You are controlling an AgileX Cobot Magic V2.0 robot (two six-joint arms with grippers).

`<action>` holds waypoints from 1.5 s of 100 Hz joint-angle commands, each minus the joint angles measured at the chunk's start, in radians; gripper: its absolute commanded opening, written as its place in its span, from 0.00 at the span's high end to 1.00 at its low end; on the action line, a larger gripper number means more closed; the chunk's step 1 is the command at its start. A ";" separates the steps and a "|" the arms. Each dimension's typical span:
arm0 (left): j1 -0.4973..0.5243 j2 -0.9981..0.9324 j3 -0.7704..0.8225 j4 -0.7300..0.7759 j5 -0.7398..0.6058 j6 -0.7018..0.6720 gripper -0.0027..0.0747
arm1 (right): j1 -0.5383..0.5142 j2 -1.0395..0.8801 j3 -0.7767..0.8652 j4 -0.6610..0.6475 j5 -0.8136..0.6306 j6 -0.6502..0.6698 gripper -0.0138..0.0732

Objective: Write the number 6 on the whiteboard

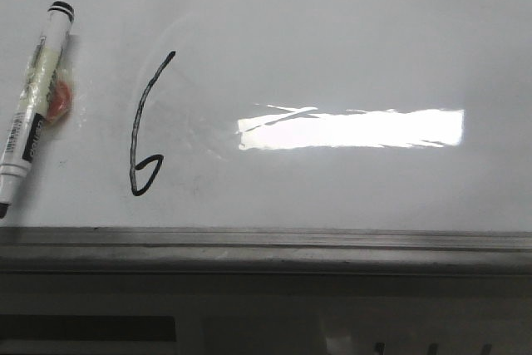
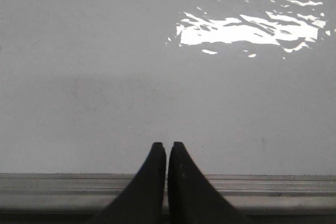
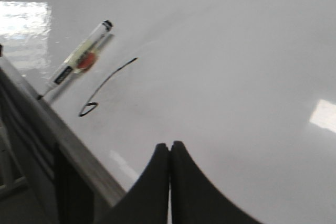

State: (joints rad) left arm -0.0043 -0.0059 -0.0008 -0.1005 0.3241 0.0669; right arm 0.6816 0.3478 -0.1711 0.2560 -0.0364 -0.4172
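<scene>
The large glossy white-grey whiteboard (image 1: 349,31) fills the front view as a flat surface, with a grey metal rail (image 1: 266,248) running along its near edge at 6 o'clock. A bright rectangular glare of reflected light (image 1: 351,129) lies on the board right of centre.

The thin black hand-drawn number 6 (image 1: 143,135) sits left of centre: a long slanted stem leaning toward 1 o'clock, ending below in a small pointed loop. The loop stands a little above the rail without touching it. In the right wrist view the same stroke (image 3: 105,88) shows as a slanted line with the small loop at its lower end, close to the rail (image 3: 68,150).

At 9 o'clock from the digit, near but apart from it, lies a white-barrelled marker pen with a black cap (image 1: 35,101), tilted with the cap toward 12 o'clock. A small orange-red patch (image 1: 58,104) shows at its right side, touching the barrel. The pen also appears in the right wrist view (image 3: 79,56), just beside the stroke.

The left gripper (image 2: 167,148) has its dark fingers (image 2: 152,182) nearly closed, a narrow gap between the tips, holding nothing, over bare board just past the rail (image 2: 273,192). The right gripper (image 3: 169,148) has its dark fingers (image 3: 194,187) closed against each other and empty, well apart from the pen and the digit.
</scene>
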 commanded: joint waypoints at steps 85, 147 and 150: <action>0.002 -0.028 0.025 -0.003 -0.062 -0.009 0.99 | -0.618 -0.250 0.197 -0.327 0.194 0.440 0.91; 0.002 -0.028 0.025 -0.010 -0.070 -0.009 0.99 | -0.662 -0.375 0.197 -0.327 0.345 0.425 0.91; 0.002 -0.028 0.025 -0.010 -0.070 -0.009 0.99 | -0.662 -0.375 0.197 -0.327 0.345 0.425 0.91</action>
State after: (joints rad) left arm -0.0043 -0.0059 -0.0008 -0.1005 0.3241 0.0646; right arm 0.0255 -0.0061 0.0118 -0.0590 0.3286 0.0181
